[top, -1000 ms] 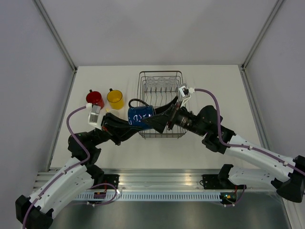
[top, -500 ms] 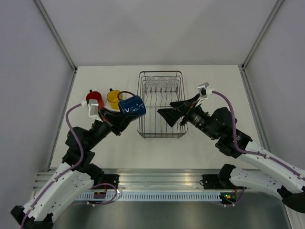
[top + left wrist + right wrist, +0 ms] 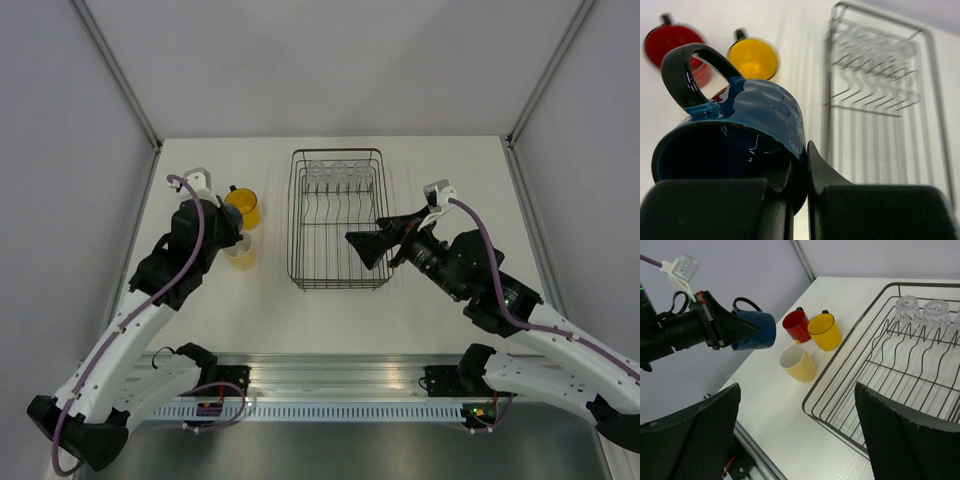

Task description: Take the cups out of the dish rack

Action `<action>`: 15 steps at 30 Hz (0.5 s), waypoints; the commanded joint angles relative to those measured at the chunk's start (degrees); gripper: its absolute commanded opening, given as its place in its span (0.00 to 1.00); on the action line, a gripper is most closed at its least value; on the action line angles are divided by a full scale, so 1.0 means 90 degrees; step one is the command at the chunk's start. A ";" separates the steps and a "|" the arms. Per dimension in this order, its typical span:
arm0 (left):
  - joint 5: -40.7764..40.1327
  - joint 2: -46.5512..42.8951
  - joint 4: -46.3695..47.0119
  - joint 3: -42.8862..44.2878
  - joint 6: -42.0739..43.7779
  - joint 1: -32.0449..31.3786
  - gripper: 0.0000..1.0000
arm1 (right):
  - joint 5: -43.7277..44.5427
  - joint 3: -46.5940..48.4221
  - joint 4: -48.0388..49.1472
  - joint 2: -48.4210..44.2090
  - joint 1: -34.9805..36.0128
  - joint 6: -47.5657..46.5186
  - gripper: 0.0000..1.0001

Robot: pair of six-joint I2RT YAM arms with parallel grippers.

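My left gripper (image 3: 799, 160) is shut on the rim of the dark blue mug (image 3: 740, 135) and holds it tilted in the air over the table's left side, above the other mugs. The right wrist view shows the same blue mug (image 3: 757, 330). The red mug (image 3: 797, 325), orange-yellow mug (image 3: 824, 331) and pale cream mug (image 3: 799, 363) stand on the table left of the dish rack (image 3: 338, 275). Three clear tumblers (image 3: 340, 168) sit upside down at the rack's far end. My right gripper (image 3: 365, 240) is open and empty over the rack's right edge.
The left arm (image 3: 170, 270) covers the red mug from above. Grey walls close in the table on three sides. The metal rail (image 3: 330, 375) with the arm bases runs along the near edge.
My left gripper has carried the blue mug from the rack's left edge leftward to above the standing mugs. My right gripper has stayed open and drawn back to the right.
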 commanded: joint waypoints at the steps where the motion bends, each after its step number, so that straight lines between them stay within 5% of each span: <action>1: -0.0091 0.0217 -0.0814 0.0406 0.0023 0.0854 0.02 | 0.0079 0.0142 -0.0150 -0.0103 -0.0026 -0.0166 0.98; 6: 0.0966 0.0812 -0.1107 0.0610 0.0618 0.2077 0.02 | -0.0058 0.0122 -0.0277 -0.0152 -0.0017 -0.0273 0.98; 15: 0.2285 0.2112 -0.1567 0.1080 0.1586 0.2819 0.02 | -0.0341 0.0122 -0.0424 -0.0328 -0.0026 -0.0654 0.98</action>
